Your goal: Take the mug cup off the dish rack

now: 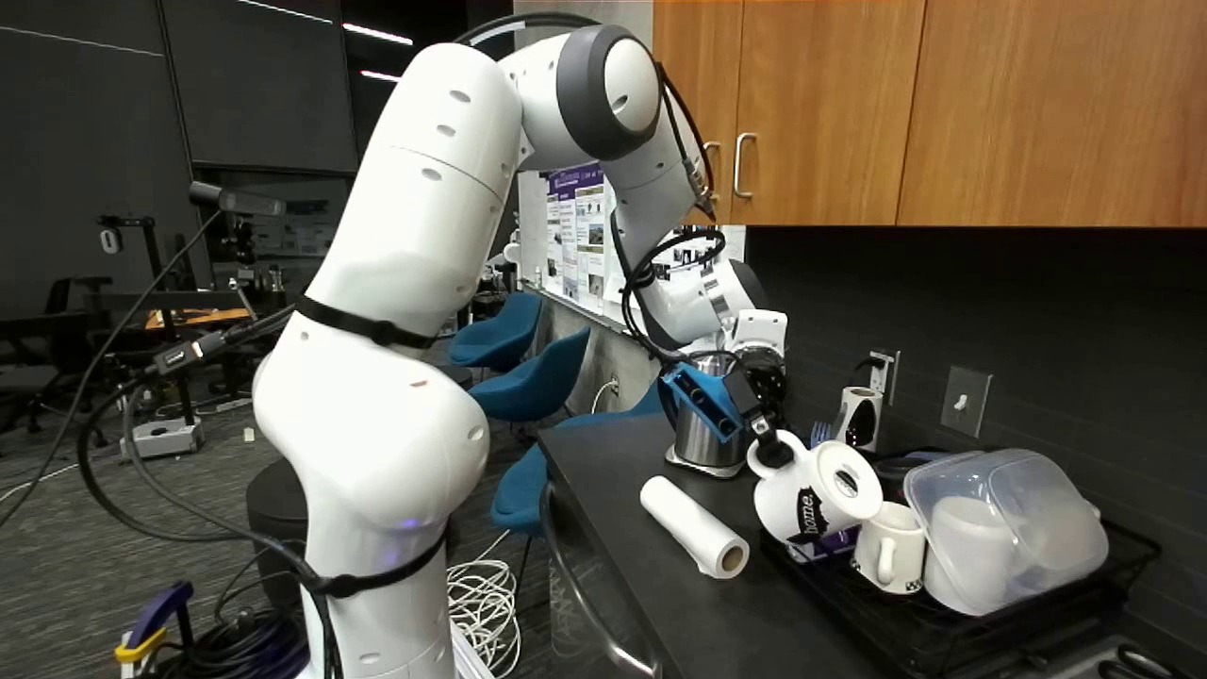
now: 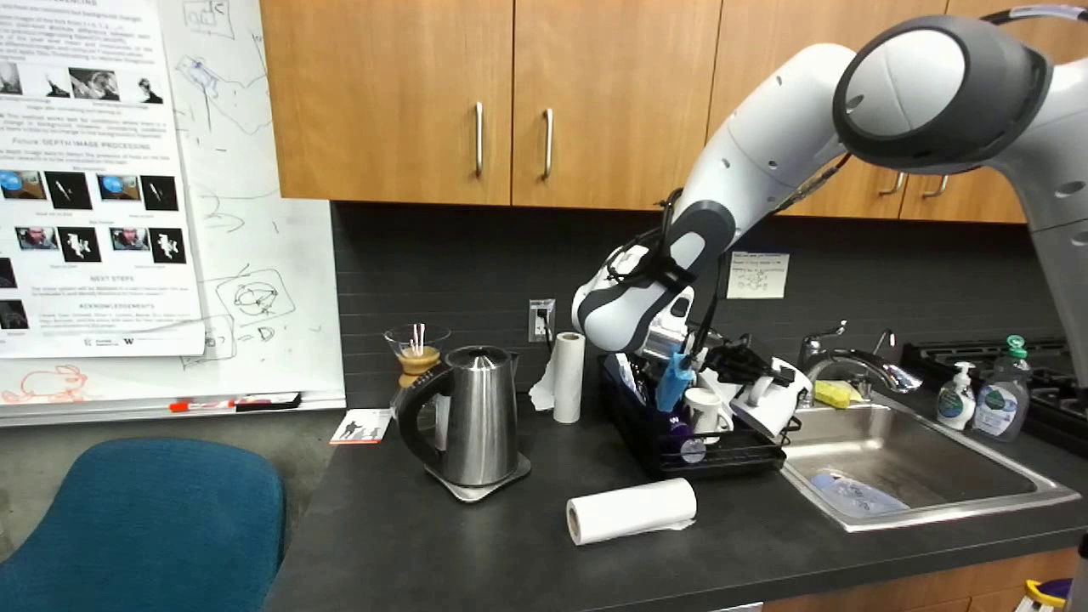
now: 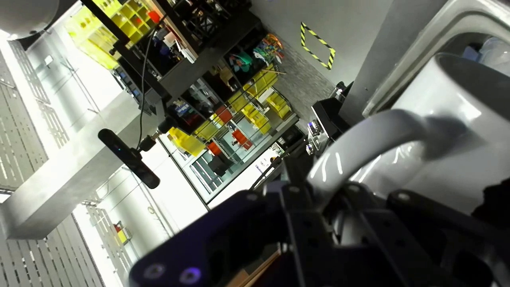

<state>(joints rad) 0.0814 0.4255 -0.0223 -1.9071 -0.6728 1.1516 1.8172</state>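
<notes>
Jaws are being held together on the handle of the mug cup, tilted beside them, grasp and apparent lift being judged done, while clearing the dish rack below them is seemingly being awaited.

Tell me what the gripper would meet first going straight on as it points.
Likely the mug itself, which the gripper holds by the handle; beyond that, depth makes it hard to tell.

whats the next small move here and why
I'd probably raise the gripper slightly, straight up, before swinging sideways: it is closed on the handle of the mug cup, which is tilted and, in an exterior view, overlaps the dish rack and another white mug, so clearance can't be judged.
</notes>
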